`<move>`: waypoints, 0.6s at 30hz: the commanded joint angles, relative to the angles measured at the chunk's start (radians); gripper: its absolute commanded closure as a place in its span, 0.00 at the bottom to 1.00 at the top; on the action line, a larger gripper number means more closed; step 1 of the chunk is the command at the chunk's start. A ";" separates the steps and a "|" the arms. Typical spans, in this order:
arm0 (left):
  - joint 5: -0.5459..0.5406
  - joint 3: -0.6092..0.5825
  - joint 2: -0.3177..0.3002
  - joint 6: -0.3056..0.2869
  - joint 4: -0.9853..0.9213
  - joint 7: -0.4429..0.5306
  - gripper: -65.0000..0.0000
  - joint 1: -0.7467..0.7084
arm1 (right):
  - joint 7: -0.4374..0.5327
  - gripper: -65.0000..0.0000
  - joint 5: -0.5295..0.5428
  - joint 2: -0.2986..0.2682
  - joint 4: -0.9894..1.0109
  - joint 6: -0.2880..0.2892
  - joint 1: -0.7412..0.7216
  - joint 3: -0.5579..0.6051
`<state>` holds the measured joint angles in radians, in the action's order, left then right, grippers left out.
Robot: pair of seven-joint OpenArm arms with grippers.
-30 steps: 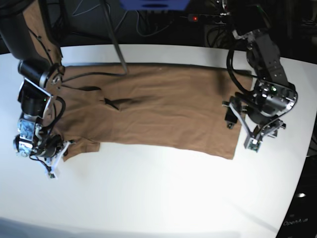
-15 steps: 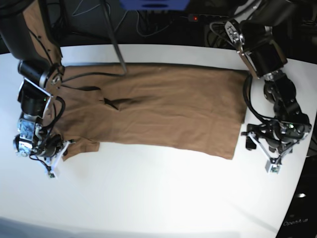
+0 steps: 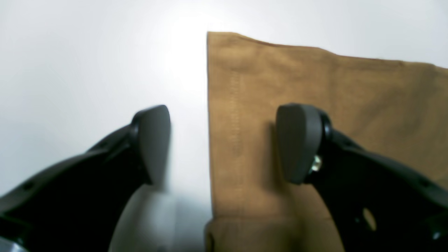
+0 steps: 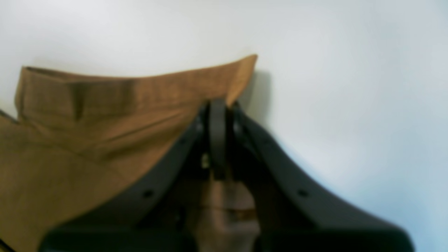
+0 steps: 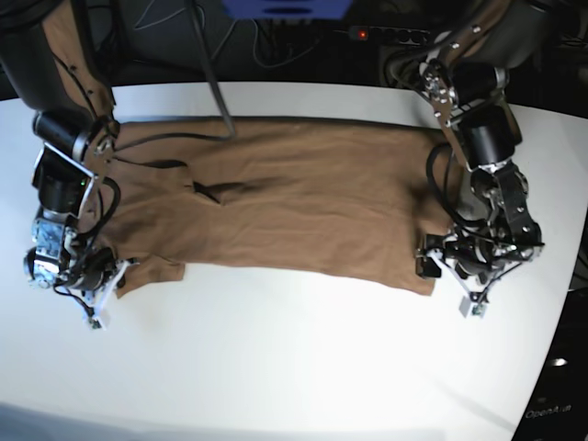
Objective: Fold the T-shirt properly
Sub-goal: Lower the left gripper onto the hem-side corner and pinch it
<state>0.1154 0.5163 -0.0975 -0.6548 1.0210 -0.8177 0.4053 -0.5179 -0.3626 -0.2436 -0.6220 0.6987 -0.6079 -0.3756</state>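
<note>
Two claws, unequal: my right gripper (image 4: 217, 115) is pinched on a sleeve edge, my left gripper (image 3: 224, 143) gapes astride the hem of the thin tan-brown T-shirt (image 5: 294, 197), which lies flat on the white table (image 5: 303, 358). I judge folding barely begun.

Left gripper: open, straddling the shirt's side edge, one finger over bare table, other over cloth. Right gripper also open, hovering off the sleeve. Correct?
Not quite. The right gripper is shut on the T-shirt, pinching its sleeve edge; the right wrist view shows it. The left gripper is as you describe.
</note>
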 commanded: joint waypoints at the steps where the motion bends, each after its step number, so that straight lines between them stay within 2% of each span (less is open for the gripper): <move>1: -0.015 -0.002 -0.008 0.011 -0.001 0.034 0.29 0.039 | -0.041 0.98 -0.026 -0.010 -0.003 -0.001 -0.007 0.002; 5: -0.018 -0.005 -0.006 0.128 -0.047 0.096 0.29 0.039 | -0.041 0.98 -0.026 -0.010 -0.003 -0.001 -0.005 0.002; 13: -0.015 -0.006 -0.011 0.137 -0.182 0.176 0.29 0.083 | -0.041 0.98 -0.026 -0.010 -0.003 -0.001 -0.005 0.003; 18: -0.015 -0.008 -0.005 0.137 -0.229 0.188 0.29 0.102 | -0.041 0.98 -0.026 -0.012 -0.003 -0.001 -0.005 0.003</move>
<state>0.1005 0.5133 -0.1024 -0.5182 0.7895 -0.6048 0.4877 -0.5186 -0.3592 -0.2443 -0.6228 0.6987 -0.6056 -0.3733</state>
